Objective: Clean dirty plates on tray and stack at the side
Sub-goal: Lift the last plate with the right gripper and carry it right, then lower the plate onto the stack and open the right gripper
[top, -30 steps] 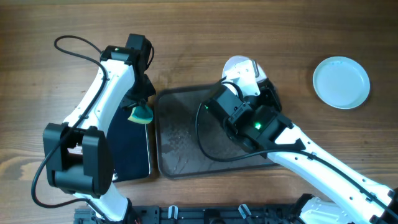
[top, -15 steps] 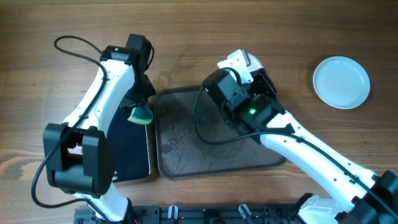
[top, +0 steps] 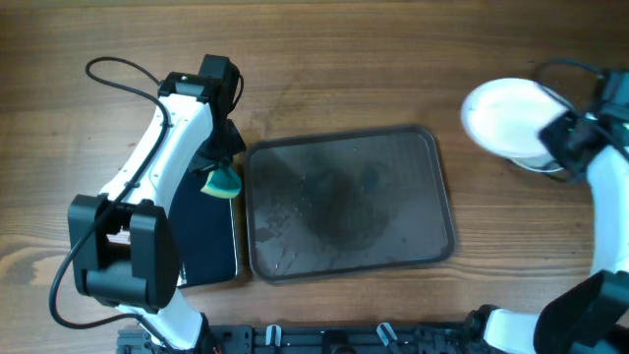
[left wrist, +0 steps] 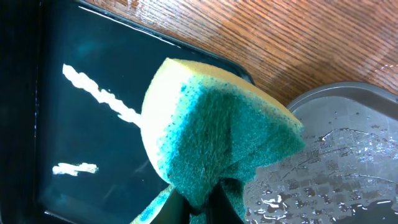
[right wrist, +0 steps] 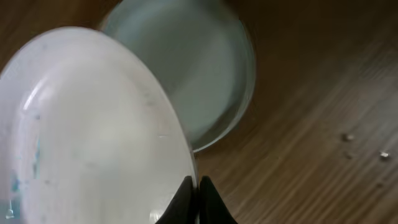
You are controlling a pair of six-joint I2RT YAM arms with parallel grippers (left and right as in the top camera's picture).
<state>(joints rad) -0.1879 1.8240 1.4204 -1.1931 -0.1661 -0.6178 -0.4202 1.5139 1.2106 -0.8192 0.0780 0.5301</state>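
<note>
At the upper right of the overhead frame, the right tool (right wrist: 194, 200) is closed tight on the rim of a white plate (top: 503, 116), holding it tilted over a pale blue plate (right wrist: 199, 68) that lies on the wooden counter (top: 324, 59). Whether the two plates touch is unclear. A faint blue trace shows near the white plate's left edge in the wrist view.

At centre, the dark grey tray (top: 393, 167) is wet and holds no plates. At its left edge, the left tool (left wrist: 200, 208) is clamped on a green and yellow sponge (left wrist: 211, 124) above a glossy black tray (left wrist: 81, 137).

The task looks nearly done: this plate needs lowering onto the blue one. Only two plates are visible.
</note>
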